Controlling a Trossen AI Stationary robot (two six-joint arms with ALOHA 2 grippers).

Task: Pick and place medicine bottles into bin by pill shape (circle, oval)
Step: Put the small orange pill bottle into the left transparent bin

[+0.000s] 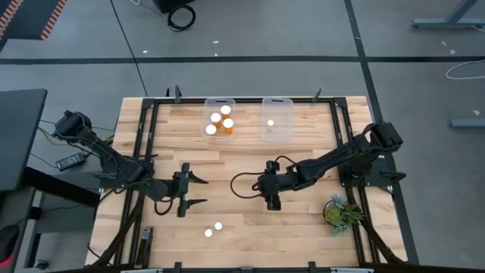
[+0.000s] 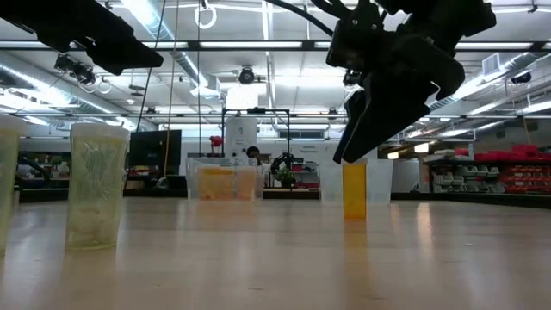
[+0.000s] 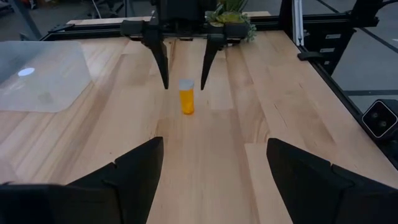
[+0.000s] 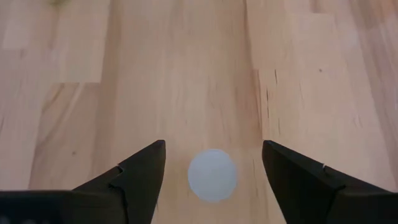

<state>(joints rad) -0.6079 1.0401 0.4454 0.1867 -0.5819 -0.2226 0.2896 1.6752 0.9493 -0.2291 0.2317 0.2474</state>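
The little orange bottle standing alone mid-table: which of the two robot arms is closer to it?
Right. The right gripper hangs directly above the bottle, open fingers either side of its white cap. The left gripper, also open, waits off to the side, facing it across bare table.

We are in a big lab or workshop hall: grey concrete floor [image 1: 303,30], strip lights [image 2: 258,45] overhead, stocked shelves [image 2: 491,176], a framed wooden table [image 1: 242,163].
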